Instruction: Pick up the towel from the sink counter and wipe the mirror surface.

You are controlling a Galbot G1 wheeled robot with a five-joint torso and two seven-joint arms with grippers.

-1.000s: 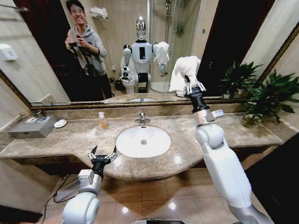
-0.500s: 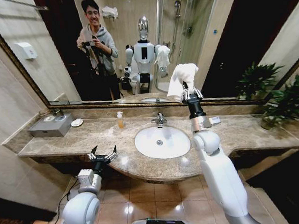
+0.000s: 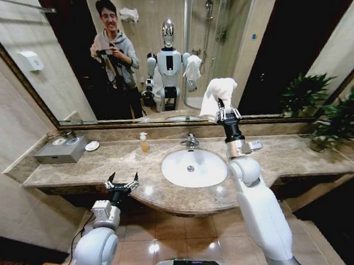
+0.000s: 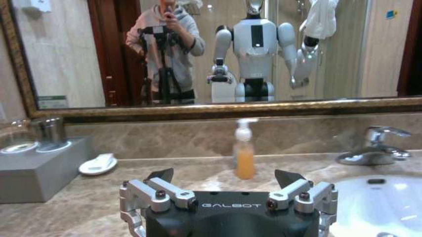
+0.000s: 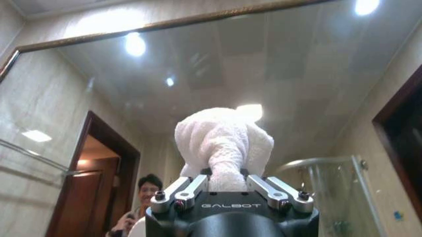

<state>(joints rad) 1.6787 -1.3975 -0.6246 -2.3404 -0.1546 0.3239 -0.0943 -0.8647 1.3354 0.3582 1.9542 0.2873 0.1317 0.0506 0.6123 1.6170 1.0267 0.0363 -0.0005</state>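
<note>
White and fluffy, the towel (image 3: 218,96) is pinched at its lower end between the fingers (image 5: 189,186) of the right gripper (image 3: 227,114), which are closed tight on it; the bunched cloth is seen standing up above the knuckles in the right wrist view (image 5: 223,148). The gripper is raised on an upright forearm above the far side of the sink counter (image 3: 79,168), and the towel is held up in front of the mirror (image 3: 267,42), level with the lower part of the glass; whether cloth and glass are touching cannot be told. The oval basin (image 3: 194,168) is seen just to the robot's left of the raised arm, with the chrome faucet (image 3: 190,141) behind it at the back of the slab.

Spread wide and holding nothing, the fingers (image 4: 160,176) of the left gripper (image 3: 121,183) are pointed up at the curved front edge of the counter, well apart from the towel. Beyond them an orange soap dispenser (image 4: 244,155) is seen standing near the backsplash, with a small white dish (image 4: 98,165) and a grey box (image 4: 39,168) further along the marble. Potted plants (image 3: 333,115) are placed at the far right end.
</note>
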